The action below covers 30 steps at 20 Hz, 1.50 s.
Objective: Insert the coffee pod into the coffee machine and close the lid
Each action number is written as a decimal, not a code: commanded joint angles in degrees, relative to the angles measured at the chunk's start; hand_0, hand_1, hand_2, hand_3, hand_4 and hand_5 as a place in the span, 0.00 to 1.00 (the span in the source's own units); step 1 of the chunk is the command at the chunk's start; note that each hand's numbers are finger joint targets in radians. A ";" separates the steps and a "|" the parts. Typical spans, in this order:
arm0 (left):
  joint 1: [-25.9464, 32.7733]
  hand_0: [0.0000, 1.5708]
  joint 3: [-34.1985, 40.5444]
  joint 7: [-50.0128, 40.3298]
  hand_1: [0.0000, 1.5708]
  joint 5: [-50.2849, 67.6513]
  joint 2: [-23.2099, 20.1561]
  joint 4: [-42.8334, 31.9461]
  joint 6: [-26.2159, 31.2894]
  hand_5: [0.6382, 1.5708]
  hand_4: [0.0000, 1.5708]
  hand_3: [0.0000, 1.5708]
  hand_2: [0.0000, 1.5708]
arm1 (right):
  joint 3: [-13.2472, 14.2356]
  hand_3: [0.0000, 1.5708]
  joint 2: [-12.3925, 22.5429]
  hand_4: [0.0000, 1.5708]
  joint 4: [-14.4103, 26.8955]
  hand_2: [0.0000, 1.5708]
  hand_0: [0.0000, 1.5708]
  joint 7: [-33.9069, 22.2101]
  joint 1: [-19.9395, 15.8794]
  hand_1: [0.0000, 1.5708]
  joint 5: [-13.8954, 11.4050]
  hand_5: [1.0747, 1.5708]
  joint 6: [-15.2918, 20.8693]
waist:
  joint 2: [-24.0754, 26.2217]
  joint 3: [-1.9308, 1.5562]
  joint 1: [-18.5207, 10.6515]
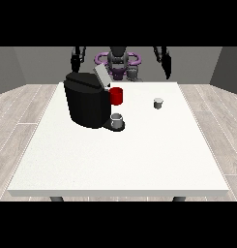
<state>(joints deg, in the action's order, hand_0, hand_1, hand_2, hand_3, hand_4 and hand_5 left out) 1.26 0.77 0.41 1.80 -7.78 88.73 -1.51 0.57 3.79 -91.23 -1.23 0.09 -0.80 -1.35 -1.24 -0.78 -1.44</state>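
The hand at the view's right [167, 66] hangs above the far edge of the large white bench [120, 160], at the end of a dark arm that points downward; it holds nothing, and how its fingers lie cannot be told. The hand at the view's left [75, 60] is raised near the robot's shoulder, also holding nothing, its fingers too small to read.

Nearest to the hand at the view's right, a little toward the camera and slightly inward from it, the small grey coffee pod [158, 103] stands upright on the bench, a short cup-shaped piece with a paler top, apart from everything else.

Farther inward from that hand, and below the hand at the view's left, sits the black, boxy coffee machine [86, 101]. Its grey lid [101, 76] is tilted up and open at the machine's top. A red cylindrical part [117, 96] sits against the machine's side facing the pod. At the machine's base, on a dark tray, a small grey cup [117, 120] stands upright.

Bare bench surface lies between the pod and the machine.
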 commanded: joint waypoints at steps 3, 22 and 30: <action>-0.02 0.00 0.14 5.67 0.00 1.48 0.59 -1.87 3.57 1.00 0.19 0.00 0.00 | -0.82 0.00 -0.61 0.08 1.23 0.00 0.00 -3.48 -0.56 0.00 -1.57 1.00 1.35 | 1.87 0.80 0.88; -10.71 0.00 7.81 7.20 0.00 -2.30 -11.14 -12.00 9.78 1.00 0.00 0.00 0.00 | 0.92 0.00 -3.73 0.12 0.71 0.00 0.00 5.30 -3.37 0.00 1.38 1.00 7.43 | -3.37 0.80 7.31; -17.57 0.00 9.34 8.89 0.00 -4.51 -14.30 -24.98 12.15 1.00 0.00 0.00 0.00 | -3.36 0.00 -3.77 0.16 0.06 0.00 0.00 4.73 -6.21 0.00 2.55 1.00 10.02 | -8.24 0.82 9.25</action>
<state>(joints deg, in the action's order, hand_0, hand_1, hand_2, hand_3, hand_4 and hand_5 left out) -13.21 8.94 7.10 -1.49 -21.22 70.80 10.64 0.91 0.28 -89.48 5.21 -4.13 0.99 6.21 -6.39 0.00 6.41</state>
